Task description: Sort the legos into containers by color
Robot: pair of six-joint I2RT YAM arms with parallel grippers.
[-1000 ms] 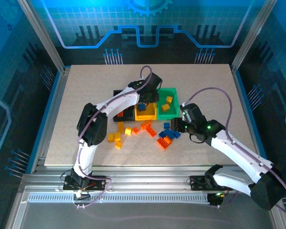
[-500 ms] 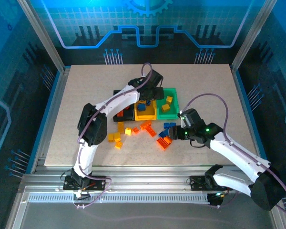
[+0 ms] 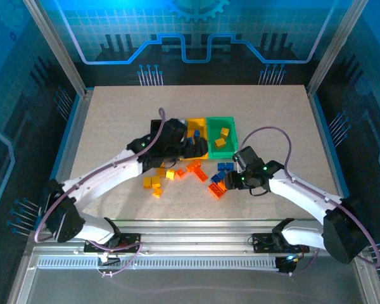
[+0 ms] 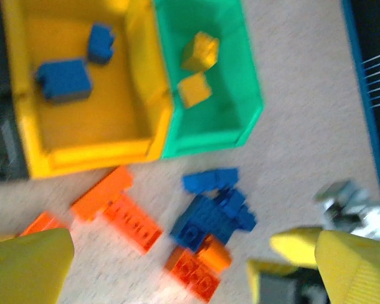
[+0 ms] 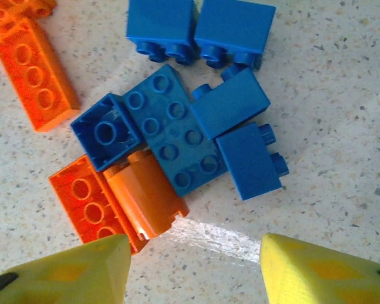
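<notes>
The table (image 5: 342,190) is a matt, speckled composite, fine-grained like pressed stone, with 1 pale streak of glare on it. The blue legos (image 5: 177,136) are smooth hard plastic with a soft sheen, their studs crisply moulded. The orange legos (image 5: 35,69) look the same, and 1 rounded orange piece (image 5: 145,199) is glossier, catching light along its curve. The yellow bin (image 4: 88,152) and green bin (image 4: 240,82) are smooth, semi-gloss plastic. The left gripper (image 4: 171,253) has yellow fingers (image 4: 358,266) that look matt and finely ribbed. Both arms wear glossy white plastic shells (image 3: 304,193), and the near frame (image 3: 196,244) is bare brushed metal.
</notes>
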